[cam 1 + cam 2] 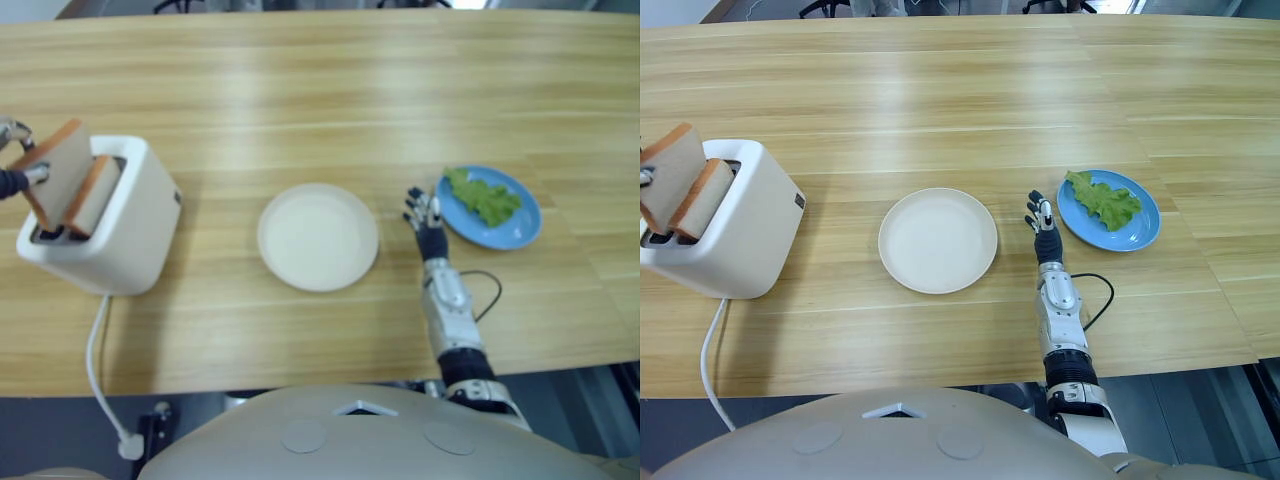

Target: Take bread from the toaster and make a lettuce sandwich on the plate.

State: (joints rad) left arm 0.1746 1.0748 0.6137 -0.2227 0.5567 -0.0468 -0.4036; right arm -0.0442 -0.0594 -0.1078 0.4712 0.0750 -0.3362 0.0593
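The left hand (12, 180) is at the far left edge, and its fingers (12, 130) are pinched on the tall bread slice (55, 172) - the thumb is on its broad face, the other fingers on the far side. The slice leans and sticks up out of the white toaster (120, 235), with its bottom in the slot. Just past that slice, on the side away from the fingers, a short bread slice (92, 195) sits lower in the next slot, touching the tall one. A white cord (95, 350) hangs from the toaster's front and goes off the edge of the wooden table (940, 100). The right hand (1042, 222) is held a little above the table with its fingers (1037, 205) stretched out straight and holding nothing. The cream plate (938, 240) is near those fingers on their left side, with nothing on it. The blue plate (1135, 235) is just beside the fingertips on their right - close, but not touching. The green lettuce (1103, 200) lies on the blue plate, a bit right of the fingertips. A thin black wire (1095, 295) loops on the table next to the right wrist, behind the fingers. The toaster and the bread are well apart from the right fingers, far over on the left.
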